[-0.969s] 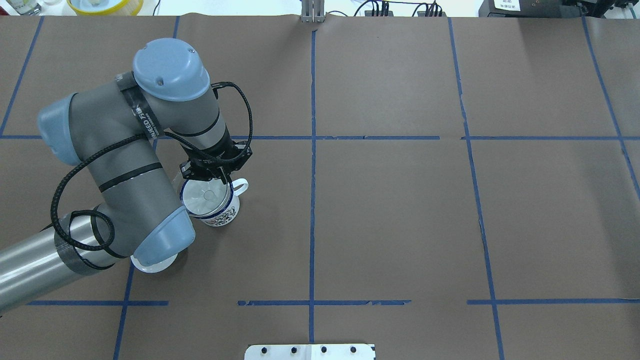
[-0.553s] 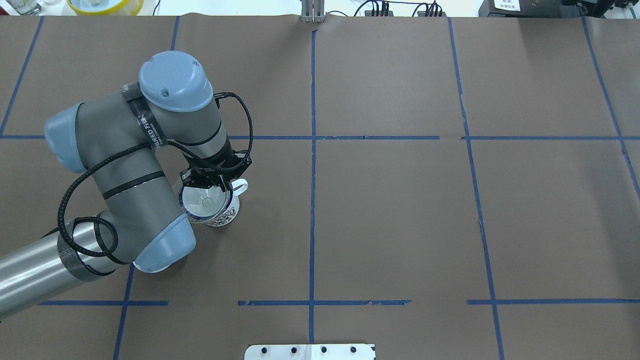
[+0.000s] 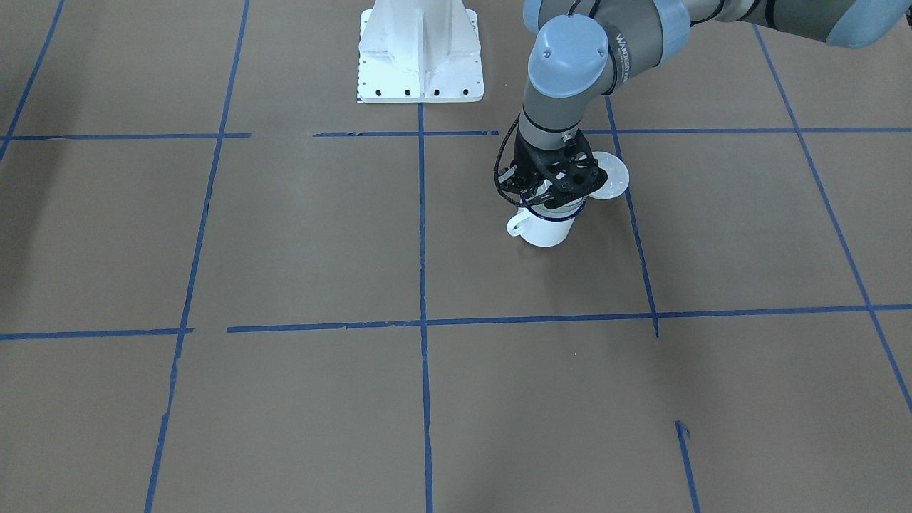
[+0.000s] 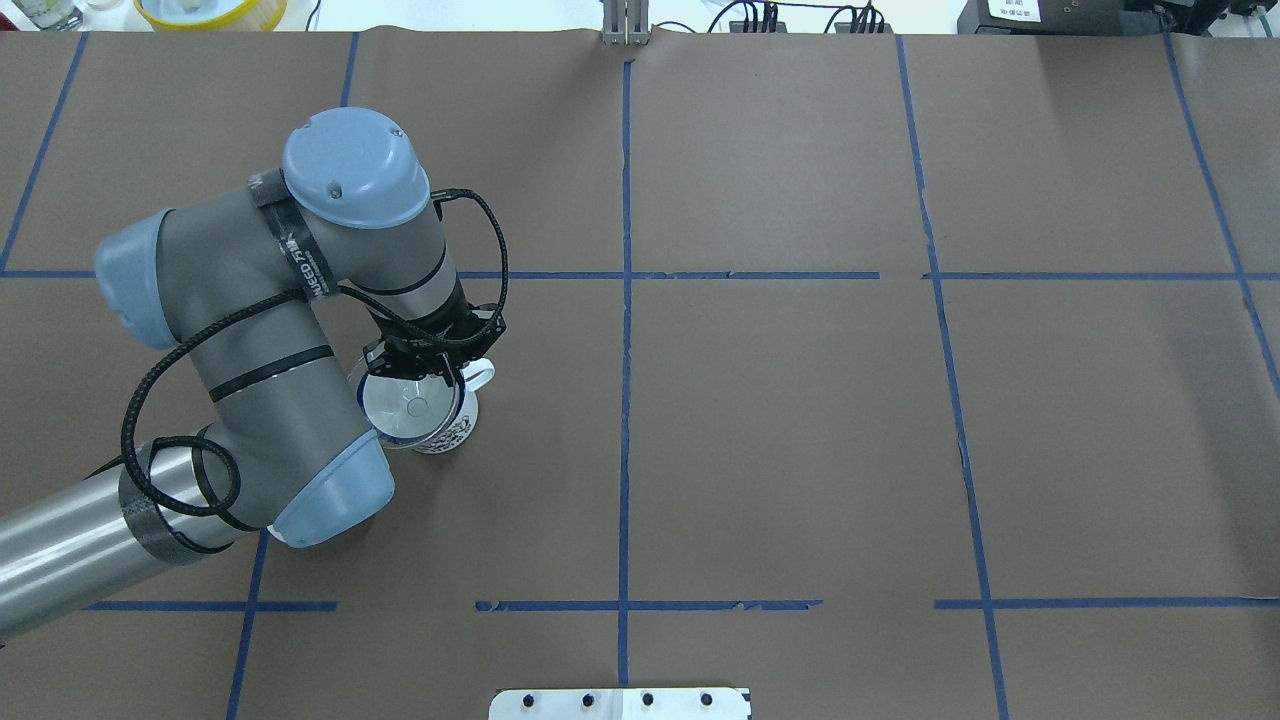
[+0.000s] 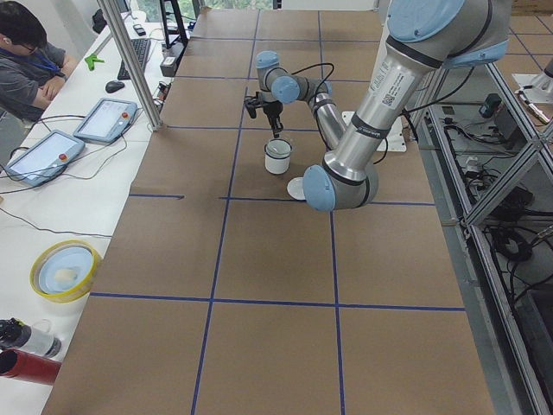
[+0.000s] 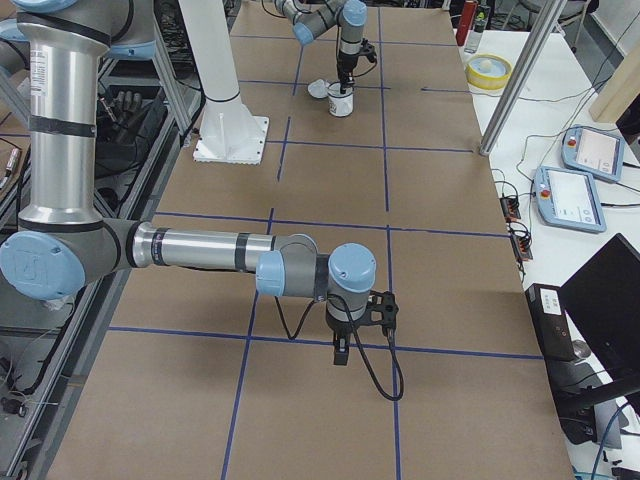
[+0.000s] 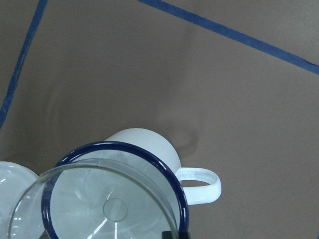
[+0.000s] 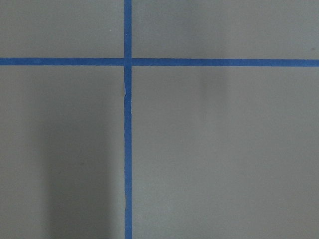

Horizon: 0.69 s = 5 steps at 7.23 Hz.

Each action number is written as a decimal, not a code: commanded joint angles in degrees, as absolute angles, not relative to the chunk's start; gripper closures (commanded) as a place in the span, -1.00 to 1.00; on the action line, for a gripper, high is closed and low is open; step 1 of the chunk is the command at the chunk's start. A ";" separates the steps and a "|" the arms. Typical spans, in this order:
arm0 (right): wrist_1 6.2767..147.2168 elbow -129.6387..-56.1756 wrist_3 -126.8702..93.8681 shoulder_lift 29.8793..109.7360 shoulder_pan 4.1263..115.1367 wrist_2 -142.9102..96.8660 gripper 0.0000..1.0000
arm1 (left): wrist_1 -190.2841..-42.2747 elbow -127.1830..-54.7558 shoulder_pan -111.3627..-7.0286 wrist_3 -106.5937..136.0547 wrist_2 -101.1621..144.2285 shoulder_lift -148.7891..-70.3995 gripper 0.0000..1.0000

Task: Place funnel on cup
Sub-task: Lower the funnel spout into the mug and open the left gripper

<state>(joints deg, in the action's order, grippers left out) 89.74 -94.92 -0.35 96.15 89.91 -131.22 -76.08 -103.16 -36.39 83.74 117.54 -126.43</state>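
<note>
Since a second ago my left claw [image 4: 438, 377] has sunk, bringing the funnel [image 7: 99, 209] low over the cup [image 7: 144, 142]; its clear bowl overlaps the cup's blue rim but sits slightly off, away from the cup's handle [image 7: 202, 181], and I cannot tell whether they touch. This is the setting-down step: the claw is clamped on the funnel's rim near that handle, so next I should nudge the stem over the cup's middle, lower until the bowl rests, then let go. My right claw [image 6: 340, 352] hangs well apart from the cup; it is open.
</note>
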 commanded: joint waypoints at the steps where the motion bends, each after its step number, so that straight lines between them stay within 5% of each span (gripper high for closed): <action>1: 89.74 -94.92 -0.35 96.15 89.91 -131.22 -1.00 | -76.20 -102.57 -36.30 83.67 117.42 -126.47 1.00; 4: 89.74 -94.92 -0.35 96.15 89.91 -131.22 -1.00 | -76.46 -101.87 -36.39 83.58 117.42 -126.47 0.87; 5: 89.74 -94.92 -0.35 96.15 89.91 -131.22 -1.00 | -76.38 -101.78 -36.39 83.67 117.42 -126.47 0.33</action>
